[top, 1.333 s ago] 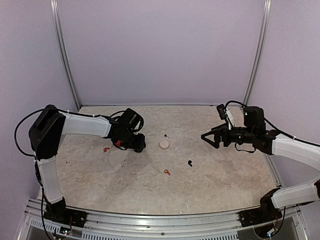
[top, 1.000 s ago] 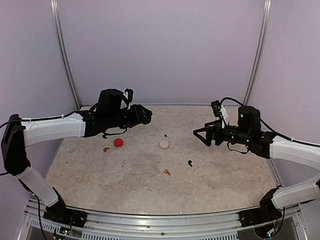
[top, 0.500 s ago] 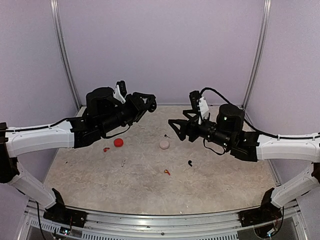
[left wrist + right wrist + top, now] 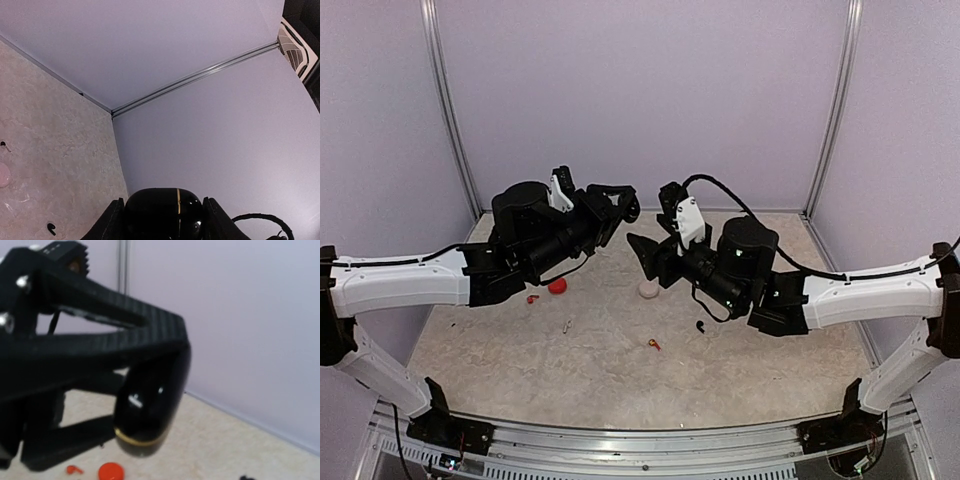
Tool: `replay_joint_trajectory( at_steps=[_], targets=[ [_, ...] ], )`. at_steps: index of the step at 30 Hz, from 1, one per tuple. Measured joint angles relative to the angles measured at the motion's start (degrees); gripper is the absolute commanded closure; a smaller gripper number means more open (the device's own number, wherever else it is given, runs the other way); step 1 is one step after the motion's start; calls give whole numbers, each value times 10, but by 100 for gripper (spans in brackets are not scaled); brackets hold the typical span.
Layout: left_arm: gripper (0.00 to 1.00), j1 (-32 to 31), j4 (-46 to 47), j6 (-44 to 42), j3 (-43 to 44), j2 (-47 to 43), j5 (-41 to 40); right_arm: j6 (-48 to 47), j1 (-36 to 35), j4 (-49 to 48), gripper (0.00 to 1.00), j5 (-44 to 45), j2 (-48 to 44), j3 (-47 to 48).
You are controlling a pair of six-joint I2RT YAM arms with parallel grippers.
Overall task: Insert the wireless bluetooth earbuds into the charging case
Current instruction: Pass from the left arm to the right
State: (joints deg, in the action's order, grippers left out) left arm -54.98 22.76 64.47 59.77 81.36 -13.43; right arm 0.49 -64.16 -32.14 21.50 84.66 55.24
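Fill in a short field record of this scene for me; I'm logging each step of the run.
left claw: raised, shut on black case
right claw: raised close beside it, jaws apart, empty
red case: on table
pale case: on table, mid-field
loose on table: red bud, pale bud, orange bud, black bud
buds seated in a case: none visible

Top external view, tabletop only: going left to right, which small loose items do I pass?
red-orange earbud → red round case → pale earbud → pale round case → orange earbud → black earbud
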Motion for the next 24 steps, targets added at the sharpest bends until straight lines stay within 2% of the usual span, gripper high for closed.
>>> replay_joint_trajectory(
  at_steps=[8, 13, 24],
  targets=[
    [62, -6, 8, 9, 0, 0, -15, -31, -6, -35, 46, 38, 19, 16],
    [62, -9, 11, 11, 0, 2, -21, -39, -6, -52, 48, 39, 34, 21],
    [62, -14, 31, 17, -9, 6, -21, -52, -7, -76, 61, 32, 48, 31]
  ],
)
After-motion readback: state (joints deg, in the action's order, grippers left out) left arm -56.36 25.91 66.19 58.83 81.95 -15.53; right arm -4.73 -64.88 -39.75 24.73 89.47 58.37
